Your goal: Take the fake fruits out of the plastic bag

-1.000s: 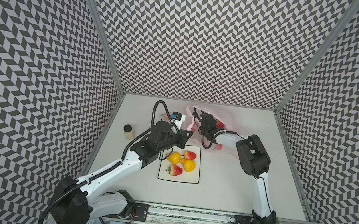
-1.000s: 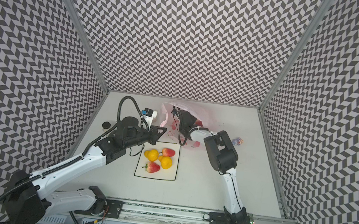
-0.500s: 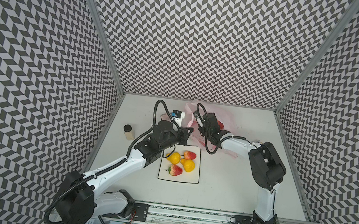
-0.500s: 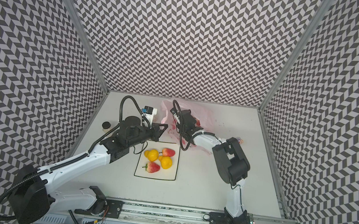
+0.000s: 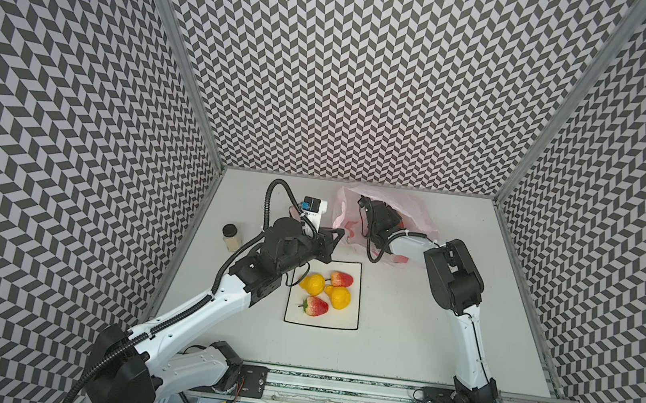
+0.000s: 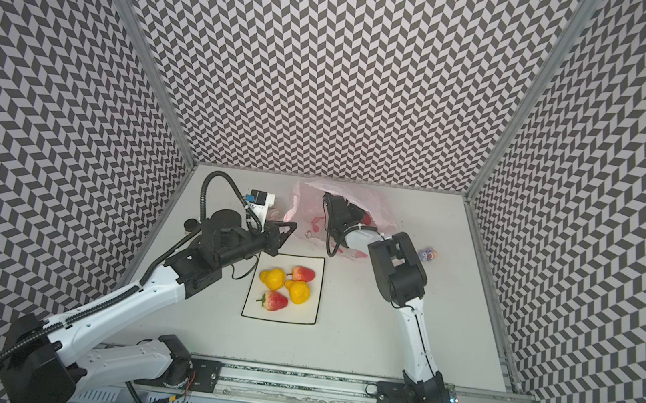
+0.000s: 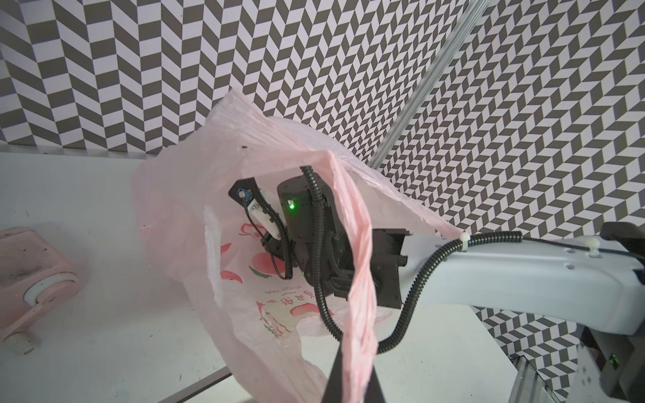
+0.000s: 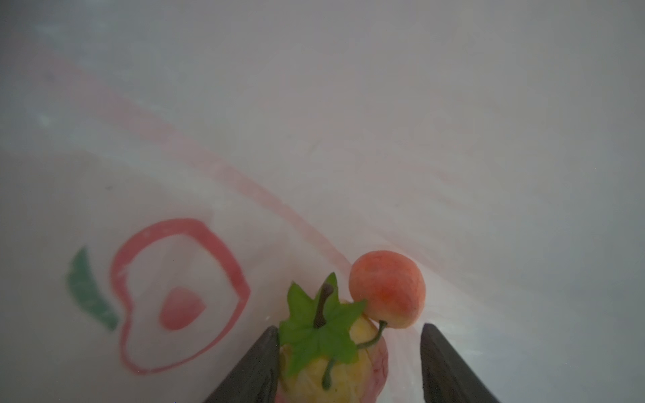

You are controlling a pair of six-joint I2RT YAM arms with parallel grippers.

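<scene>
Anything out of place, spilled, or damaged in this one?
Nothing stands out. Four fake fruits lie on the plate, none spilled. The plastic bag is pinched open by the left tool, no tear visible. The right tool is inside it, jaws open around a strawberry with a pink round piece beside it.

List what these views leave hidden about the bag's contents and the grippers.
- Right gripper: in both top views, hidden inside the plastic bag behind its own wrist.
- Strawberry: right wrist view, lower part cut off by the picture's edge.
- Left gripper: left wrist view, fingers cut off by the edge; bag plastic covers the pinch.
- Small purple toy: a top view, too small to identify.
</scene>
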